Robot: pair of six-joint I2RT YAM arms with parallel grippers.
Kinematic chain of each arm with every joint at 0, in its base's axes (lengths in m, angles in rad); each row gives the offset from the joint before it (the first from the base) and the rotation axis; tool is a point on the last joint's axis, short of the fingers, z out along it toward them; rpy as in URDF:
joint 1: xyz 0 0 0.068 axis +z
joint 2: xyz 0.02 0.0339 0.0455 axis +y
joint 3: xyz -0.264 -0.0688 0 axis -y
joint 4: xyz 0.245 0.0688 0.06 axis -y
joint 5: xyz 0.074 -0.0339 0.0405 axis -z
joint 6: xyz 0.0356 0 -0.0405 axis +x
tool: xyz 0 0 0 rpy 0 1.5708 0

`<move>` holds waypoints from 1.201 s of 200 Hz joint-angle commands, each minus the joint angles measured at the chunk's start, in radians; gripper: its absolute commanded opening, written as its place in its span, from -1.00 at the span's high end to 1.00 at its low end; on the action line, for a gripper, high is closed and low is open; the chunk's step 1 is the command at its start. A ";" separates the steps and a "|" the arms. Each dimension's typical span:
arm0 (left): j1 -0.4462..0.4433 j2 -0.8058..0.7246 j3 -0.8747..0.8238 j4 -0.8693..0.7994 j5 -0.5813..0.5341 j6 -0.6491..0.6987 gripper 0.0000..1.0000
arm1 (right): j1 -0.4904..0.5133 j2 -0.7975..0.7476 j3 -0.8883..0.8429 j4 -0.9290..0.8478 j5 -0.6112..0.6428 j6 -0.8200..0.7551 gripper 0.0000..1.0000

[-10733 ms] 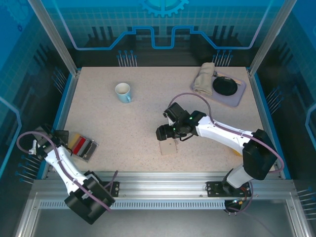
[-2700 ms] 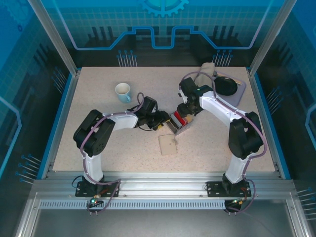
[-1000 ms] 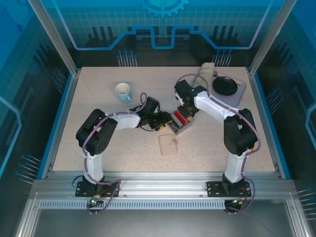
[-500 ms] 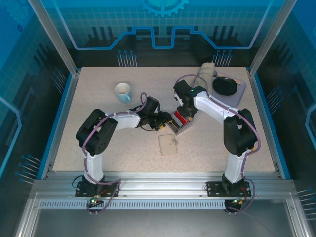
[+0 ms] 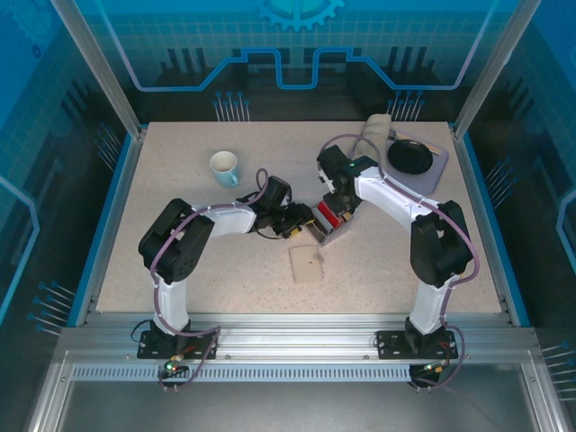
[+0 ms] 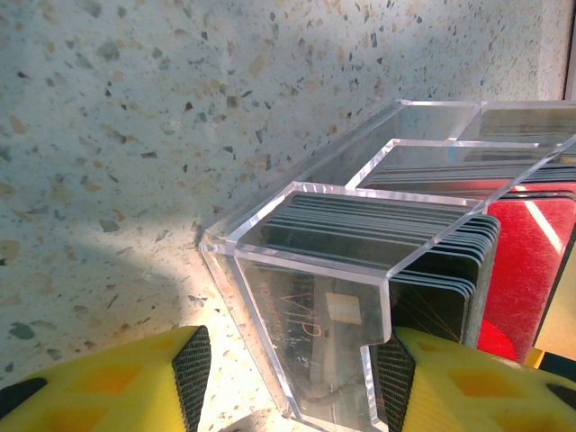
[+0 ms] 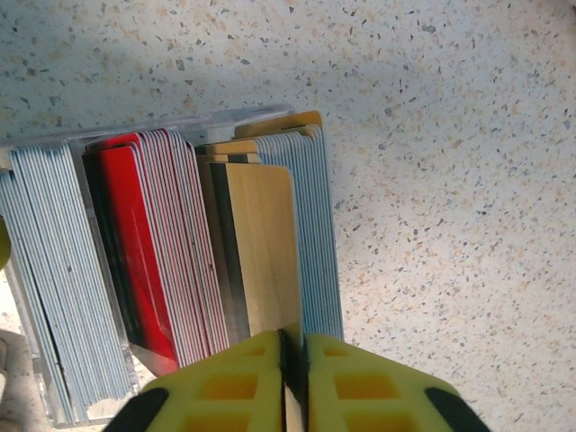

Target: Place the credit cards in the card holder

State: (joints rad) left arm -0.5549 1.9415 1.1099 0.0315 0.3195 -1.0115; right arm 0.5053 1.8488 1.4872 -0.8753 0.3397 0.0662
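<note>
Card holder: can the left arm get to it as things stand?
Probably yes. The card holder lies flat and uncovered on the table, just near of the left tool. That tool is busy, though: its fingers straddle the clear card tray, so it must back off first.

Bright even overhead light; soft shadows under arms; glare on clear acrylic edges; wrist foregrounds slightly blurred.

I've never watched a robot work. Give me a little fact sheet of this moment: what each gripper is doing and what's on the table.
Left gripper: open around the end of a clear card tray
Right gripper: shut on a tan card standing in the tray
Cards in tray: grey, red and tan stacks
Card holder: flat on the table, near the tray
Elsewhere: mug, grey tray with cloth and a black dish
</note>
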 commanded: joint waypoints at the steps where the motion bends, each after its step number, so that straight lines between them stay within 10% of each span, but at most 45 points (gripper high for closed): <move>1: -0.004 0.008 -0.004 -0.098 -0.012 0.023 -0.10 | 0.008 -0.038 0.023 -0.040 0.025 0.007 0.80; 133: -0.005 -0.119 -0.030 -0.117 -0.046 0.071 -0.27 | -0.004 -0.155 0.019 -0.067 -0.154 0.086 0.95; 240: 0.003 -0.438 -0.172 0.114 0.054 0.024 -0.66 | -0.214 -0.477 -0.263 0.222 -0.822 0.482 0.94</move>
State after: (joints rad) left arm -0.5545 1.5425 0.9432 0.0288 0.2951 -0.9676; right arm 0.3347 1.4124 1.2846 -0.7612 -0.2493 0.3946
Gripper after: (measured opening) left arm 0.827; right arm 0.046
